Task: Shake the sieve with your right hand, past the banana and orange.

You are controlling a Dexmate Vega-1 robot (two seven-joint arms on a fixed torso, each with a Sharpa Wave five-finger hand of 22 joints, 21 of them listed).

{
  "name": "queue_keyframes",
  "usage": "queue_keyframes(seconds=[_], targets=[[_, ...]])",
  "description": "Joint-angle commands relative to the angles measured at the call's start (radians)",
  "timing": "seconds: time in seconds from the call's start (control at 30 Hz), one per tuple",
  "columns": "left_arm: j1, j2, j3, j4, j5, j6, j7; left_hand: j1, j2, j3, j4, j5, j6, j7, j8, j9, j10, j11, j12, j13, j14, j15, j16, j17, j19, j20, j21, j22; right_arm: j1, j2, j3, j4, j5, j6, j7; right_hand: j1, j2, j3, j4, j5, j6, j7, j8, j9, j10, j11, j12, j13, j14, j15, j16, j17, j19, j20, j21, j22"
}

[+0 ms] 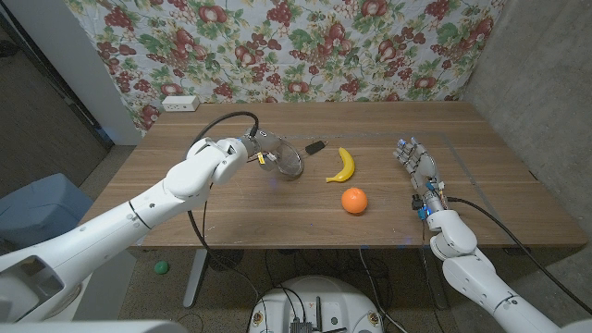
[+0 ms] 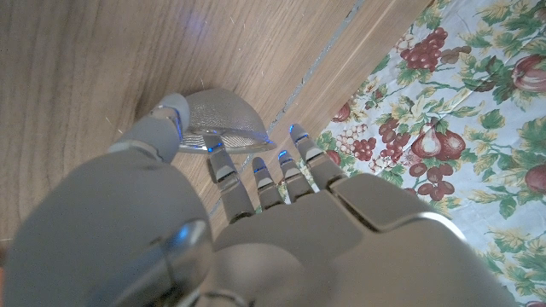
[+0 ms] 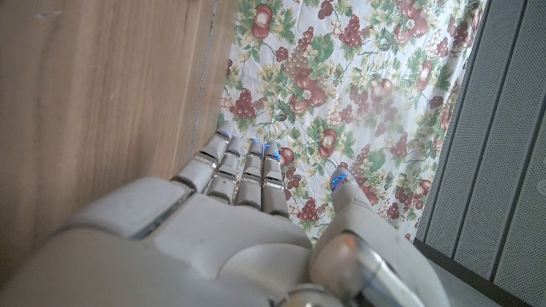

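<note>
Sieve (image 1: 289, 161) is held above the wooden bench (image 1: 231, 213) by the robot's left hand (image 1: 252, 148), whose fingers (image 2: 256, 183) reach over its mesh bowl. The right hand (image 1: 415, 165), fingers spread and holding nothing, stands well apart on the far side of the banana (image 1: 343, 166) and orange (image 1: 353, 200). Since the task assigns the shaking to the right hand, a reach across could likely clip either fruit and send it rolling, or the sieve could be knocked out of the left hand.
</note>
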Motion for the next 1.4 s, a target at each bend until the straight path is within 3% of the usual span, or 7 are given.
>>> queue_keyframes(seconds=[0.03, 0.17, 0.3, 0.53, 0.93, 1.13, 1.4], targets=[[-0.003, -0.020, 0.012, 0.038, 0.048, 0.001, 0.006, 0.022, 0.008, -0.006, 0.000, 0.000, 0.008, 0.015, 0.007, 0.005, 0.010, -0.002, 0.002, 0.003, 0.008, -0.049, 0.002, 0.003, 0.014, -0.001, -0.002, 0.006, -0.010, -0.005, 0.007, -0.007, 0.003, -0.001, -0.001, -0.002, 0.006, 0.005, 0.000, 0.002, 0.007, 0.003, 0.003, 0.003, 0.008, -0.003, 0.002, 0.004, 0.010, 0.000, 0.006, 0.005, 0.005, -0.004, -0.006, 0.004], [0.005, -0.020, 0.011, 0.051, 0.051, -0.005, 0.055, 0.060, 0.032, -0.006, -0.001, 0.004, 0.059, 0.017, 0.026, 0.009, 0.023, -0.002, 0.004, 0.003, 0.022, -0.053, 0.004, 0.003, 0.032, -0.006, -0.001, 0.007, -0.011, -0.003, 0.009, -0.007, 0.004, -0.001, -0.004, -0.003, 0.006, 0.005, 0.000, 0.002, 0.007, 0.004, 0.003, 0.004, 0.008, 0.000, 0.001, 0.004, 0.010, 0.002, 0.005, 0.005, 0.005, -0.003, -0.006, 0.004], [0.017, -0.016, 0.008, 0.067, 0.056, -0.011, 0.126, 0.117, 0.062, -0.026, 0.001, 0.003, 0.168, 0.035, 0.073, 0.021, 0.065, -0.011, 0.011, 0.003, 0.064, -0.078, 0.010, 0.003, 0.068, -0.016, 0.004, 0.009, -0.011, -0.006, 0.009, -0.009, 0.000, -0.006, -0.006, -0.004, 0.006, 0.005, 0.000, 0.002, 0.007, 0.004, 0.003, 0.004, 0.009, -0.001, 0.001, 0.004, 0.010, 0.003, 0.005, 0.006, 0.005, -0.002, -0.006, 0.004], [0.021, -0.020, 0.009, 0.089, 0.055, -0.012, 0.181, 0.169, 0.094, -0.059, 0.005, -0.001, 0.297, 0.037, 0.154, 0.061, 0.111, -0.028, 0.016, 0.004, 0.105, -0.107, 0.015, 0.006, 0.099, -0.032, 0.008, 0.012, -0.010, -0.006, 0.009, -0.011, -0.001, -0.014, -0.012, -0.006, 0.004, 0.005, -0.001, 0.002, 0.007, 0.005, 0.003, 0.004, 0.009, 0.001, 0.001, 0.004, 0.009, 0.003, 0.004, 0.006, 0.004, -0.001, -0.007, 0.004], [0.030, -0.015, 0.001, 0.097, 0.031, -0.015, 0.257, 0.181, 0.116, -0.092, 0.009, -0.004, 0.331, 0.050, 0.196, 0.097, 0.168, -0.051, 0.027, 0.003, 0.132, -0.129, 0.018, 0.007, 0.120, -0.044, 0.013, 0.013, 0.001, -0.008, 0.003, -0.015, -0.008, -0.031, -0.018, -0.009, 0.003, 0.005, -0.002, 0.002, 0.007, 0.004, 0.002, 0.004, 0.012, 0.002, 0.001, 0.004, 0.009, 0.001, 0.002, 0.007, 0.004, -0.001, -0.009, 0.004], [0.060, -0.004, -0.022, 0.097, 0.004, -0.030, 0.415, 0.197, 0.122, -0.128, 0.007, -0.007, 0.346, 0.042, 0.225, 0.123, 0.224, -0.063, 0.034, 0.003, 0.178, -0.167, 0.025, 0.006, 0.152, -0.060, 0.021, 0.014, 0.003, -0.008, 0.003, -0.021, -0.007, -0.041, -0.024, -0.009, 0.003, 0.005, -0.002, 0.002, 0.008, 0.004, 0.002, 0.004, 0.009, -0.001, 0.000, 0.004, 0.008, 0.001, 0.002, 0.008, 0.004, -0.001, -0.009, 0.004], [0.090, -0.002, -0.047, 0.104, -0.036, -0.053, 0.606, 0.227, 0.131, -0.152, 0.004, -0.008, 0.369, 0.031, 0.237, 0.118, 0.281, -0.069, 0.042, 0.006, 0.215, -0.183, 0.031, 0.009, 0.186, -0.075, 0.033, 0.016, -0.003, -0.014, 0.006, -0.036, -0.027, -0.055, -0.053, -0.008, 0.003, 0.006, -0.005, 0.003, 0.008, 0.004, 0.002, 0.004, 0.010, -0.001, -0.001, 0.004, 0.008, -0.002, 0.000, 0.008, 0.004, -0.002, -0.010, 0.004]])
